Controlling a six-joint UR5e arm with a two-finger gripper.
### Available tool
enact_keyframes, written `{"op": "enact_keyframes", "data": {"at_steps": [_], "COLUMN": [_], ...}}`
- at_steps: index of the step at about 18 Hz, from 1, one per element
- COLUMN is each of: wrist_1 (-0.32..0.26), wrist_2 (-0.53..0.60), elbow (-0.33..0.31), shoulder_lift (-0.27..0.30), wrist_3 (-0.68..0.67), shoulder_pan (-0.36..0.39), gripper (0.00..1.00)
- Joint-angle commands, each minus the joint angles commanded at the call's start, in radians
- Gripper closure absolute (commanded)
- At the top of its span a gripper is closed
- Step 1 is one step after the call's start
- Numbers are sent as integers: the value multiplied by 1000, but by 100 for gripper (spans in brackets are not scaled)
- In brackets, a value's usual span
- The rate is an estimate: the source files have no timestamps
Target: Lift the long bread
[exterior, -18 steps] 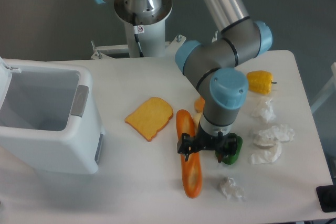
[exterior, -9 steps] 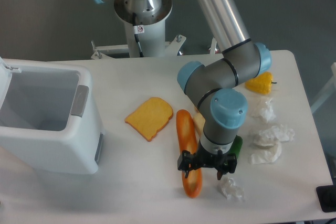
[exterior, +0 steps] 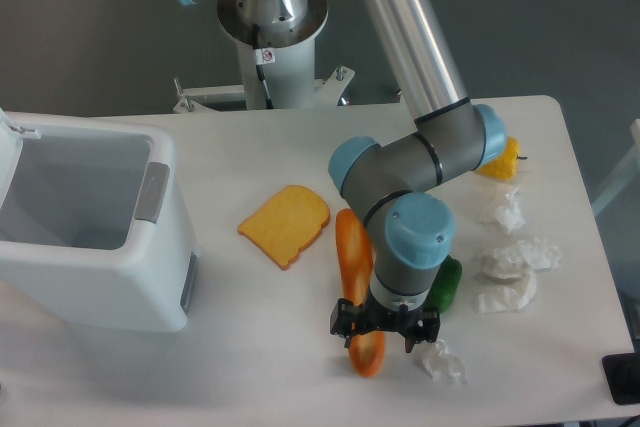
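Reaching down over the near end of the long bread (exterior: 356,277), the gripper (exterior: 385,332) looks to be in the approach-and-straddle step of the pick, judging from how it sits. Its dark fingers hang spread across the lower part of the loaf, one to either side, with a gap showing, so I read it as parted and holding nothing. Whether the tips touch the table (exterior: 250,347) I cannot tell.

The next move, as I judge it, calls for the fingers to settle level with the loaf's sides and close across its narrow width. The plastic looks glossy, so a square, centred squeeze would serve better than a pinch near the tip.

From left to right: one white bin (exterior: 85,232) stands at the table's left edge, open on top. One flat toast slice (exterior: 285,224) lies near the middle. Just right of it lies the one long bread, running away from the camera toward the arm's elbow, its near end under the gripper. One green vegetable (exterior: 447,285) sits just beside the wrist, partly hidden. Four crumpled white paper wads (exterior: 520,257) are scattered on the right. One yellow pepper (exterior: 508,159) peeks out behind the arm at the far right.
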Motion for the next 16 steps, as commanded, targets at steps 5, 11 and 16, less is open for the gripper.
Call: {"op": "enact_keyframes", "data": {"at_steps": [5, 11, 16], "wrist_1": [2, 3, 12], "wrist_2": [0, 2, 3], "elbow": [15, 18, 18], "shoulder_lift": [-12, -26, -38], "wrist_3": [5, 6, 25], "shoulder_pan": [-2, -2, -3], "gripper": [0, 0, 0]}}
